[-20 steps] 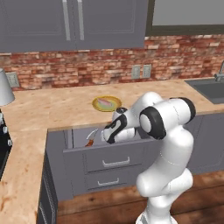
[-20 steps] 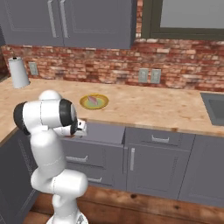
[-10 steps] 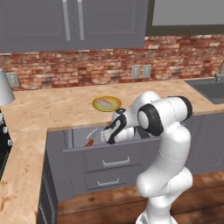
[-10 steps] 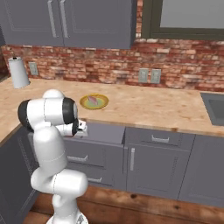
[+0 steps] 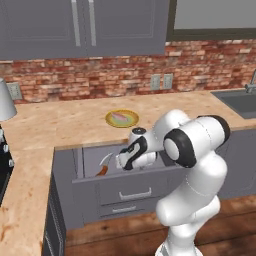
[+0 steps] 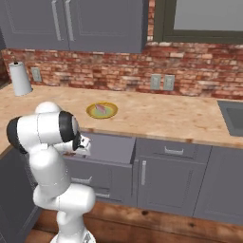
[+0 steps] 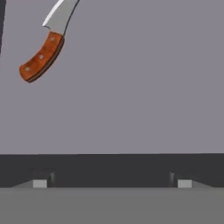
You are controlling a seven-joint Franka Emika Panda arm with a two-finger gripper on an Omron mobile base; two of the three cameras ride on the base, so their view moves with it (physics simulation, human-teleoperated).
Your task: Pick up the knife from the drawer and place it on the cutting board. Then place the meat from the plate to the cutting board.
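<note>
The drawer stands pulled open under the counter, and its side wall also shows in the right base view. On its grey floor at the left lies the knife, with a reddish-brown handle and a silver blade; in the hand view the knife is at the upper left. My gripper hangs open over the drawer floor, to the right of the knife and apart from it, with nothing between its fingertips. The yellow-rimmed plate on the counter behind carries the pink meat. The cutting board is out of view.
A white paper-towel roll stands at the counter's left end. A sink is set in the counter at the right. Closed grey cabinet doors and drawers run below the counter; a brick wall backs it.
My hand has moved back towards my base, pulling the drawer further open, jaws still wide. The knife has moved with the drawer.
</note>
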